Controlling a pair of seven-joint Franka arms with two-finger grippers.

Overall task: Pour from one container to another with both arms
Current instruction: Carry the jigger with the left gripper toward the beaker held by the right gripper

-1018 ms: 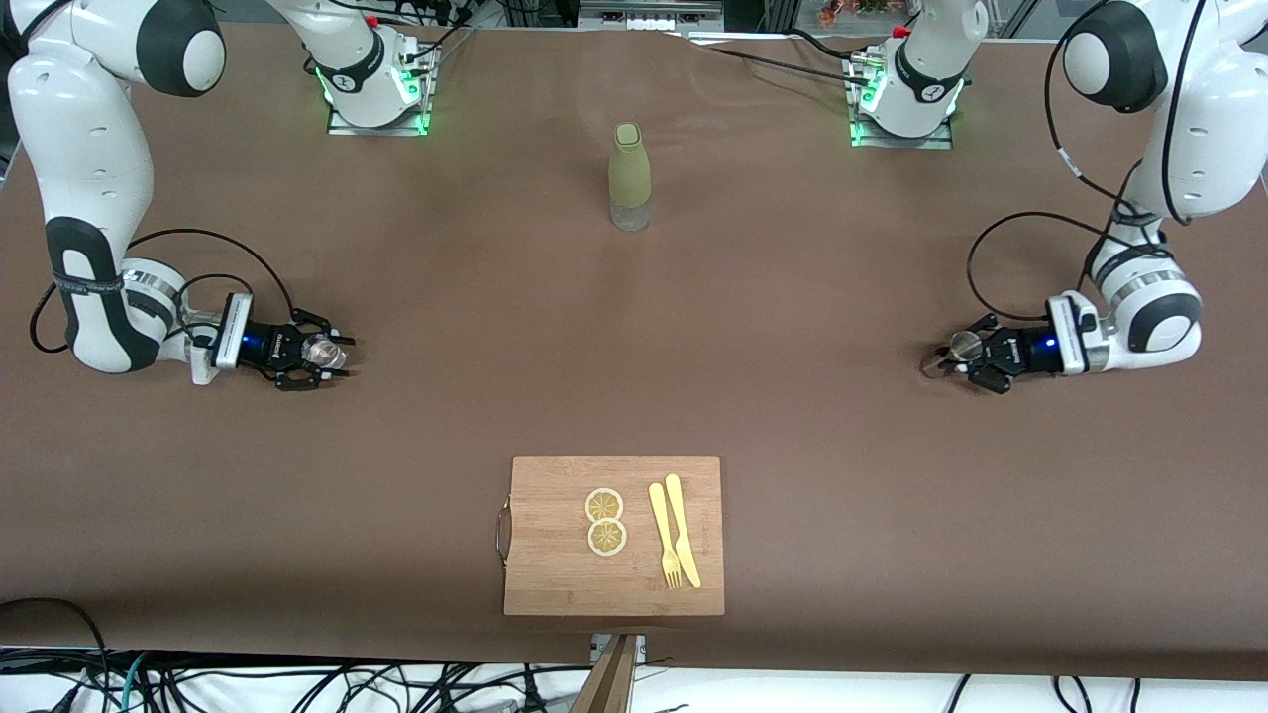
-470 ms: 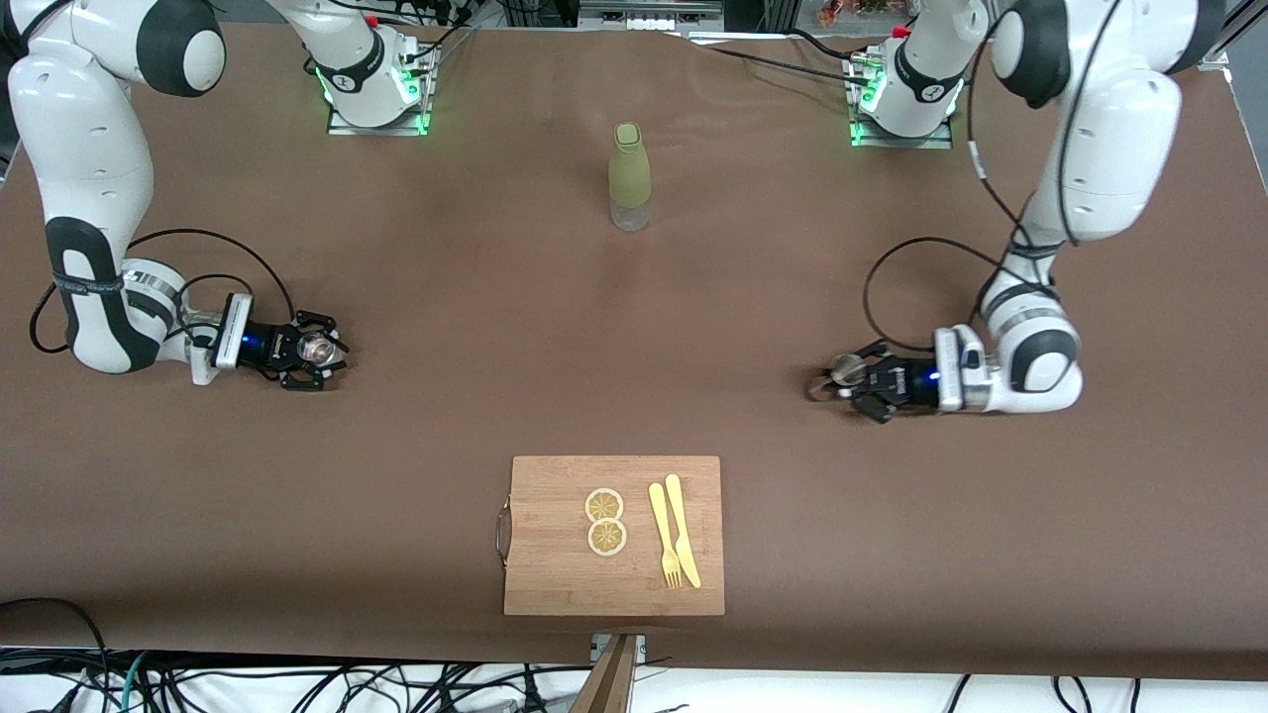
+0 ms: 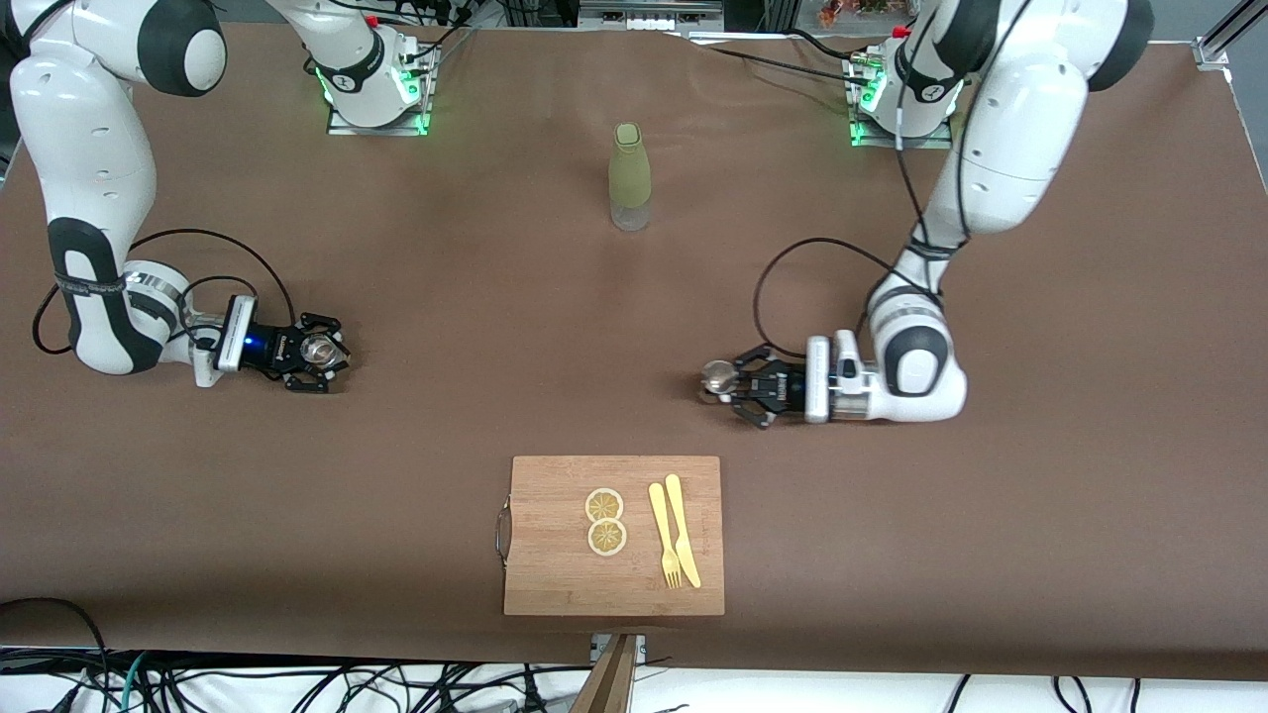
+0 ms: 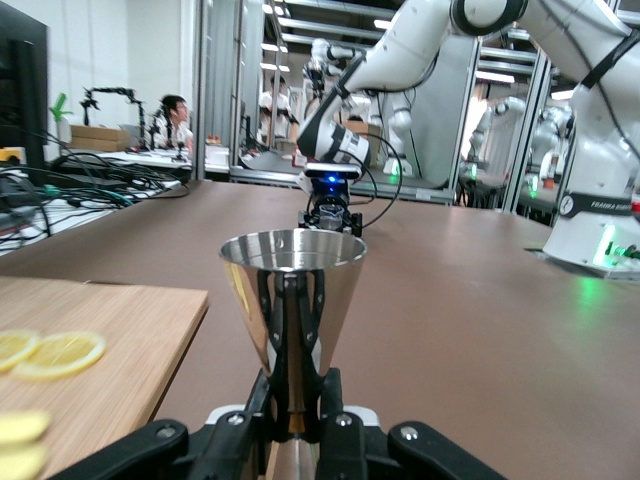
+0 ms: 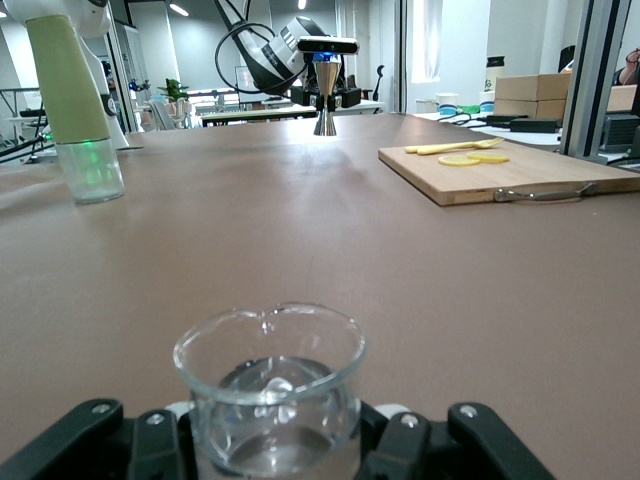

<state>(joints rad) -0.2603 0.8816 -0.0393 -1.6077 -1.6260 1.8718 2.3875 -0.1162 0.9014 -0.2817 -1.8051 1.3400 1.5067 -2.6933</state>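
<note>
My left gripper (image 3: 731,384) is shut on the waist of the small steel jigger (image 3: 715,374), which it holds upright low over the table's middle, a little way from the cutting board. In the left wrist view the jigger (image 4: 292,290) rises from between the fingers of the left gripper (image 4: 293,400). My right gripper (image 3: 319,353) is shut round the clear glass tumbler (image 3: 319,348), low at the right arm's end of the table. The tumbler (image 5: 270,385) stands upright in the right gripper (image 5: 272,445). Whether either vessel touches the table, I cannot tell.
A tall olive-green bottle (image 3: 630,178) stands mid-table, farther from the front camera than both grippers. A wooden cutting board (image 3: 555,569) lies near the front edge with two lemon slices (image 3: 605,521) and a yellow fork and knife (image 3: 674,543).
The left arm has swept the jigger from its own end of the table to the middle, toward the right arm. The right gripper with the tumbler has barely moved.
</note>
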